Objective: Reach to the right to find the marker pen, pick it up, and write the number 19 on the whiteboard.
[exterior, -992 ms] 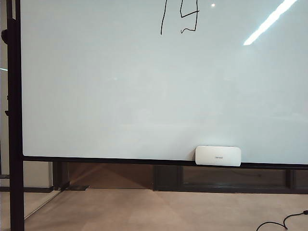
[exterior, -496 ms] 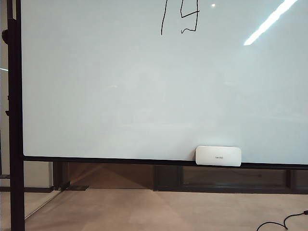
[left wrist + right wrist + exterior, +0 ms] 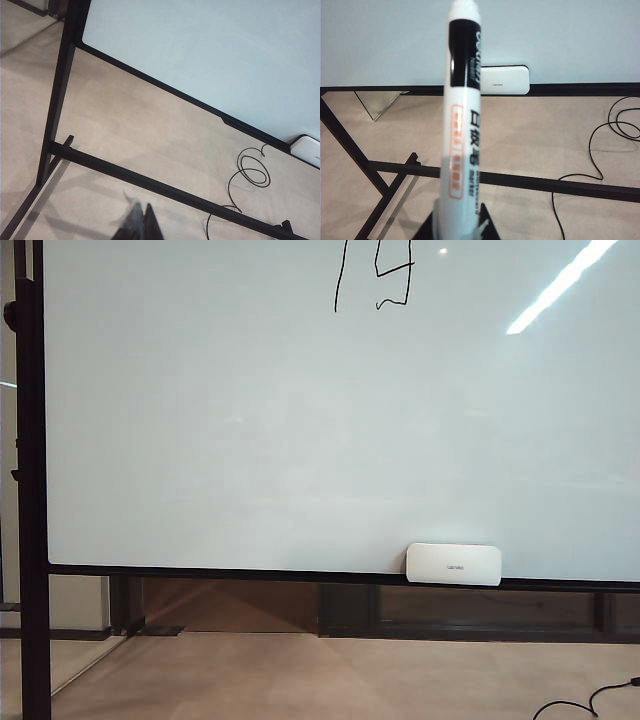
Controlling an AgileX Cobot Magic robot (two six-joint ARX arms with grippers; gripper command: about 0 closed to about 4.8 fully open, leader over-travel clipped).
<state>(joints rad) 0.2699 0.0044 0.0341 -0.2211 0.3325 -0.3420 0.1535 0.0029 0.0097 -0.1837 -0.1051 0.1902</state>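
Note:
The whiteboard (image 3: 300,440) fills most of the exterior view, and the number 19 (image 3: 377,270) is drawn in thin black strokes at its top edge. Neither gripper appears in that view. In the right wrist view my right gripper (image 3: 457,225) is shut on the marker pen (image 3: 462,130), a white barrel with a black band and printed lettering, which points up towards the whiteboard (image 3: 560,35) without touching it. In the left wrist view my left gripper (image 3: 142,222) has its two dark fingers pressed together with nothing between them, above the floor below the whiteboard (image 3: 210,45).
A small white rounded block (image 3: 453,563) sits on the board's bottom rail. The black stand post (image 3: 30,490) rises at the left. Low black crossbars (image 3: 530,181) run over the beige floor. A black cable (image 3: 252,170) lies coiled on the floor.

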